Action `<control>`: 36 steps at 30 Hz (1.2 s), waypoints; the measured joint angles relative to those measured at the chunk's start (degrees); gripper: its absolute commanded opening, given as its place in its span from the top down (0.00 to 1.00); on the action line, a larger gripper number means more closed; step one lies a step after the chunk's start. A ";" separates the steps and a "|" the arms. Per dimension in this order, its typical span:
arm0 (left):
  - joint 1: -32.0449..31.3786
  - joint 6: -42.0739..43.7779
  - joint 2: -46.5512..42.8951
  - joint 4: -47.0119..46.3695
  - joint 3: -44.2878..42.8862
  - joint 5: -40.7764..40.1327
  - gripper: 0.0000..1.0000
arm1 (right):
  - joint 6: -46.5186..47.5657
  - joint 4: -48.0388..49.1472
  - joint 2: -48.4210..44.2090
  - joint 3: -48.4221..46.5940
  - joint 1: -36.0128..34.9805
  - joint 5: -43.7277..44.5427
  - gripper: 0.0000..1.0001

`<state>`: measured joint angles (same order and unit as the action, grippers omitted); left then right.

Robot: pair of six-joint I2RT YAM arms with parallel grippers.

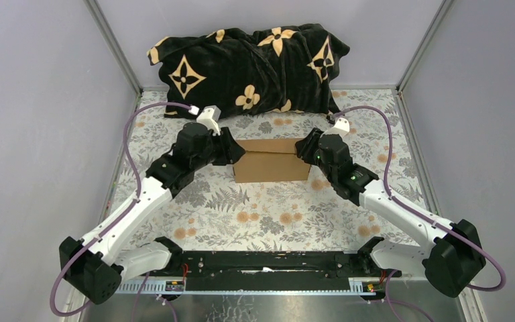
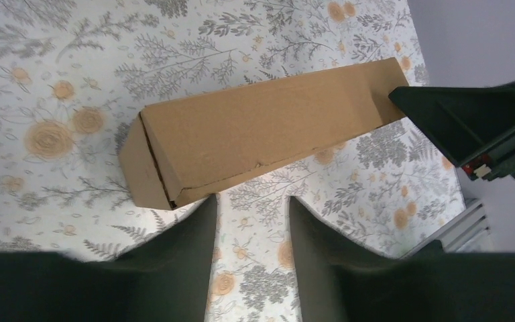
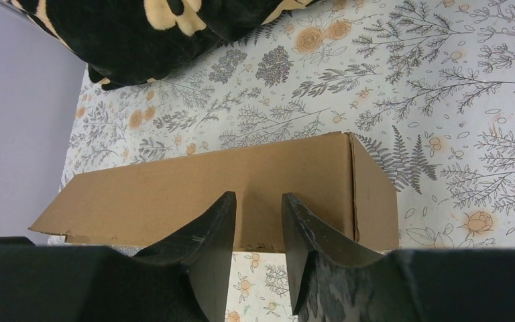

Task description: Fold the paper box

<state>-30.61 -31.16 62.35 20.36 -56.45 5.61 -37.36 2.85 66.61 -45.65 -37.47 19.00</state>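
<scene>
Rectangular brown cardboard paper box [image 1: 271, 159] lies between left hand [image 2: 251, 200] and right hand [image 3: 258, 195], both released.

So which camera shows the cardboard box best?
Left wrist: the box spans the upper middle of the frame, top face, long side and near end unobstructed. Right wrist shows it partly behind its own fingers. Top view shows it small, between the left gripper and right gripper.

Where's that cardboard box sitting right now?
In the top view, the paper box sits between the left gripper and right gripper, just in front of the black patterned cushion.
</scene>
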 measured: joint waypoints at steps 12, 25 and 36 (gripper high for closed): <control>-0.09 -1.31 3.30 -4.28 0.66 1.73 0.94 | -0.07 1.38 -0.15 0.83 0.04 -0.17 0.60; -0.09 -1.29 8.87 -6.95 -4.59 1.79 0.91 | -0.04 1.36 -0.13 0.83 0.04 -0.20 0.60; -0.09 -3.96 9.27 -18.82 6.93 -0.07 0.93 | -0.04 1.51 -0.42 1.42 0.04 -0.35 0.60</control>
<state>-30.70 -35.11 71.61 1.54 -49.52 5.54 -37.41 4.36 66.19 -44.23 -37.43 18.65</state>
